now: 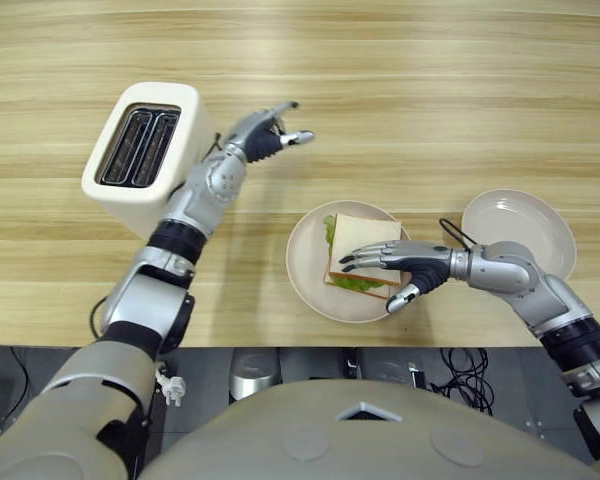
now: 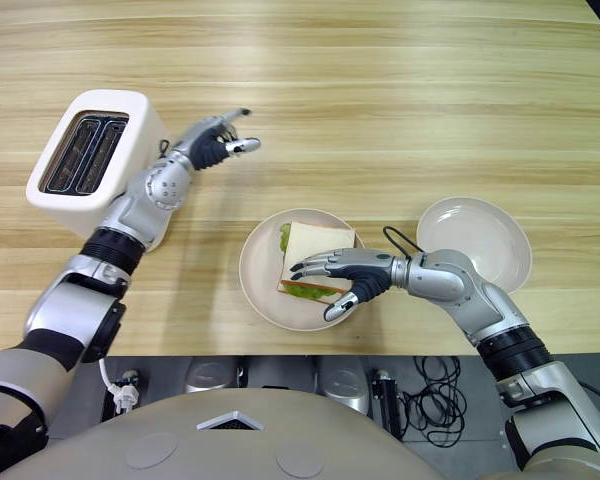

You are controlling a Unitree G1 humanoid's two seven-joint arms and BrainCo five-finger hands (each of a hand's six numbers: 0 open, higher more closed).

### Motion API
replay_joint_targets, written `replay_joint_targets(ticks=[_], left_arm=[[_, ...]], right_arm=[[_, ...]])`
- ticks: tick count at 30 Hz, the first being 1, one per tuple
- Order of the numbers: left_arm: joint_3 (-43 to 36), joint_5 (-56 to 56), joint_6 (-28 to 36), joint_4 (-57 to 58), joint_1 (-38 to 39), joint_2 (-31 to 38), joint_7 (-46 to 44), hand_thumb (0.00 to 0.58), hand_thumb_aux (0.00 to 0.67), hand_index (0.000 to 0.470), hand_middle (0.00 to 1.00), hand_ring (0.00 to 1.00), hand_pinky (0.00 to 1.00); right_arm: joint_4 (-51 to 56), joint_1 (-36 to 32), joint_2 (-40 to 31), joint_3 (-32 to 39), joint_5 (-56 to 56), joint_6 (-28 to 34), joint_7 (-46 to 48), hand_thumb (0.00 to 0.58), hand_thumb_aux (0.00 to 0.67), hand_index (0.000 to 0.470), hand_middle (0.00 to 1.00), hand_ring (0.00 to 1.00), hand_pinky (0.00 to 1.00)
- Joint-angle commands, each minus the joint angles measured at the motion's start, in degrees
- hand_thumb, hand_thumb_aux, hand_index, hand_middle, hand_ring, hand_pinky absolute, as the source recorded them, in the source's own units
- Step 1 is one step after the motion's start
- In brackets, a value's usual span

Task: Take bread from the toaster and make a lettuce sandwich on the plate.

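The right robot hand covers the lower right part of the sandwich of white bread and green lettuce. It cannot be told whether its fingers press on the top slice or hang just above it. The bottom slice is almost wholly hidden, and the lettuce shows only as a fringe at the left and lower edges. The sandwich lies on the round beige plate near the counter's front edge. The two slots of the cream-white boxy toaster look dark, and their depths are hard to make out.

The right robot hand lies flat over the sandwich, fingers stretched apart toward the left and thumb low at the plate's rim, gripping nothing. The left robot hand is raised just beside the toaster's right side, its fingers spread loosely and holding nothing. Its forearm runs along the toaster's front corner.

A second pale round dish sits just right of the plate, behind the right wrist. All of these rest on a light, wood-grained counter. Below its front edge, black cables and a white plug lie on a dark floor.
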Motion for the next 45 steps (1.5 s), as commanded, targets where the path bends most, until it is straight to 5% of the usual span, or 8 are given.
replay_joint_targets(ticks=[1,5,7,9,10,11,21,45], left_arm=[[0.4,1.5,0.5,-8.8,4.0,-0.1,4.4,0.0,0.0,0.0,0.0,0.0,0.0],[2.5,-5.2,-2.3,-19.6,11.0,-1.0,0.5,0.128,0.079,0.054,0.0,0.0,0.0],[4.8,-10.7,-4.3,-26.0,14.4,-1.6,-2.2,0.578,0.628,0.431,0.0,0.0,0.0],[7.0,-15.2,-4.3,-32.2,17.2,-1.5,-4.9,0.58,0.67,0.46,0.34,0.34,0.34],[8.0,-17.1,-3.9,-34.8,18.3,-1.5,-6.0,0.58,0.67,0.46,0.34,0.34,0.34],[8.8,-18.9,-3.1,-37.3,19.3,-1.5,-7.4,0.58,0.67,0.46,1.0,1.0,1.0],[10.9,-34.9,4.8,-60.1,32.7,1.8,-23.8,0.58,0.67,0.46,1.0,1.0,1.0],[-1.4,-13.7,-1.6,-44.9,50.5,15.0,-33.6,0.58,0.67,0.46,1.0,1.0,1.0]], right_arm=[[6.2,0.9,0.3,1.2,-6.2,4.0,-0.4,0.0,0.0,0.0,0.0,0.0,0.0],[5.1,-1.3,3.3,-2.7,-1.7,3.0,-4.3,0.0,0.0,0.0,0.0,0.0,0.0],[0.6,0.3,5.9,-3.5,14.7,6.7,1.1,0.0,0.0,0.0,0.48,0.48,0.48],[-3.0,1.7,7.9,-5.0,30.4,12.8,7.5,0.58,0.67,0.46,1.0,1.0,1.0],[-4.0,2.3,8.4,-5.9,35.0,15.3,9.9,0.58,0.67,0.46,1.0,1.0,1.0],[-5.6,3.0,8.6,-6.9,39.4,18.1,12.0,0.58,0.67,0.46,1.0,1.0,1.0],[-8.0,3.9,7.5,-19.3,56.5,35.3,20.1,0.58,0.67,0.46,1.0,1.0,1.0],[9.1,10.9,0.0,-9.8,6.6,11.7,13.7,0.58,0.67,0.46,1.0,1.0,1.0]])
